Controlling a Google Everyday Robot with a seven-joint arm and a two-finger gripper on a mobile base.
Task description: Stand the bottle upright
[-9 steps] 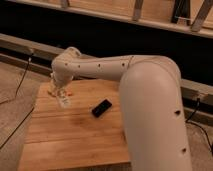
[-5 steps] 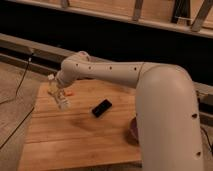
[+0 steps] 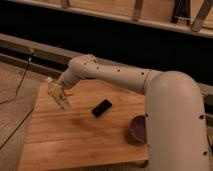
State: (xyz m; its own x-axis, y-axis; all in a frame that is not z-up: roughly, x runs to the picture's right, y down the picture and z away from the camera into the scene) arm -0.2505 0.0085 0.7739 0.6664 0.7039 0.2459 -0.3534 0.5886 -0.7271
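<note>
You see the gripper [image 3: 59, 93] over the table's [image 3: 75, 145] 10 o'clock corner, shut, with no bottle in it. The gripper is tilted, its pale end [image 3: 49, 80] pointing to about 11 o'clock and its fingers to 5 o'clock. The black slab [image 3: 102, 107] lies flat at the gripper's 4 o'clock, apart from it. The purple bowl [image 3: 136, 129] sits near the table's 4 o'clock edge, beside the arm [image 3: 172, 115].

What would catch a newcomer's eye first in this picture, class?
The bulky white arm fills the right side and reaches leftward over the wooden table. At its end, above the table's left part, the tool is shut and tilted, with no bottle in it. A flat black slab lies mid-table, and a purple bowl sits near the right edge, beside the arm.
</note>
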